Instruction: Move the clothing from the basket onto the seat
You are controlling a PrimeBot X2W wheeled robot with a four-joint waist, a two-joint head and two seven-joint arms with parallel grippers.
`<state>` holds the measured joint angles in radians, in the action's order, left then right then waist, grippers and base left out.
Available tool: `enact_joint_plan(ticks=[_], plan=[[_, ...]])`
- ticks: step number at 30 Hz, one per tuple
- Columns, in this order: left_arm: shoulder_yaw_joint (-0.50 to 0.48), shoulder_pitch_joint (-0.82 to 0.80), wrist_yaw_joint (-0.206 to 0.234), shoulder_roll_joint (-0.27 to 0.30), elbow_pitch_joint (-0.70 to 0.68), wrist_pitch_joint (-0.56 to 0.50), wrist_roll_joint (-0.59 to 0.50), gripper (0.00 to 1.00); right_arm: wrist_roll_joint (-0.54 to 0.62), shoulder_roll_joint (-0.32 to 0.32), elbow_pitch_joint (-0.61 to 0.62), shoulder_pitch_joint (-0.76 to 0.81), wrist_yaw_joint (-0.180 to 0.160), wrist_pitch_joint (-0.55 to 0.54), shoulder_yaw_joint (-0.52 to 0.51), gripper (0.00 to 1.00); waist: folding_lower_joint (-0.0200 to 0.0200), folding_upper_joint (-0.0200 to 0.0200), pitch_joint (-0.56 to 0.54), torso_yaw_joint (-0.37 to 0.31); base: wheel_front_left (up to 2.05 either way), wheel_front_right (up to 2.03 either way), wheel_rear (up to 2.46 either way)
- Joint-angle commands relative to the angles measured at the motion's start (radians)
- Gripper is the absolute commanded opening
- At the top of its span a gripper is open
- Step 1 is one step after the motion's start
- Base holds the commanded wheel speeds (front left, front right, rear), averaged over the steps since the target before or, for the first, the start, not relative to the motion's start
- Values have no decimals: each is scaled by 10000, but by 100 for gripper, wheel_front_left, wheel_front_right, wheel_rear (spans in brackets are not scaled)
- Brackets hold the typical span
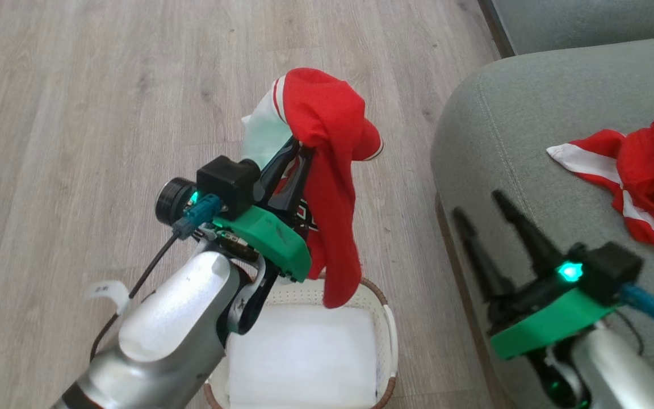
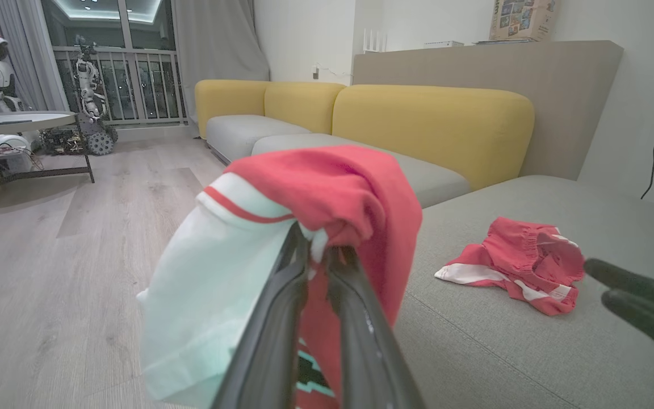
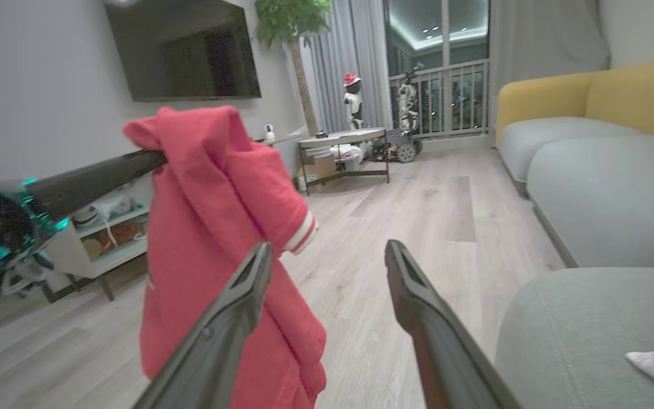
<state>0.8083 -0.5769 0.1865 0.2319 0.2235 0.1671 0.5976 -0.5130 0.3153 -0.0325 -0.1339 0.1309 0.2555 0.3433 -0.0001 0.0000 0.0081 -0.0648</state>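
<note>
My left gripper point(image 1: 298, 145) is shut on a red and white jersey point(image 1: 327, 170) that hangs from its fingertips above the basket point(image 1: 389, 329). In the left wrist view the jersey point(image 2: 315, 193) drapes over both fingers. Inside the basket lies only a flat white liner sheet point(image 1: 304, 358). A second red garment with white stripes point(image 1: 639, 176) lies crumpled on the grey-green seat point(image 1: 503, 125). My right gripper point(image 1: 480, 204) stands open over the seat's front edge with nothing between its fingers, and the held jersey point(image 3: 219, 227) hangs to its left.
Pale wooden floor point(image 1: 105, 113) spreads to the left and beyond the basket. In the left wrist view a yellow-backed sofa point(image 2: 429, 122) runs behind the seat. A low table point(image 3: 344, 139) and a TV shelf point(image 3: 105, 238) stand across the room.
</note>
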Motion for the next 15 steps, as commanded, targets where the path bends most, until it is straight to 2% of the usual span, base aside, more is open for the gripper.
enact_joint_plan(ticks=[1,3,7,15], plan=[[-438,-714,60,245,-352,-28,74,0,-68,215,346,-452,-2,63,538,100,1,0,13,-1,0,0,0],[-445,-735,63,250,-343,-29,78,0,-76,237,340,-554,-2,63,781,100,1,0,18,-9,0,0,0],[-419,-803,58,247,-291,-51,81,0,-135,241,231,-1010,-2,63,1977,100,1,0,16,7,0,0,0],[-268,-865,1,96,-310,-94,131,0,-395,-170,-641,-1941,-2,63,3770,100,1,0,-2,191,0,0,0]])
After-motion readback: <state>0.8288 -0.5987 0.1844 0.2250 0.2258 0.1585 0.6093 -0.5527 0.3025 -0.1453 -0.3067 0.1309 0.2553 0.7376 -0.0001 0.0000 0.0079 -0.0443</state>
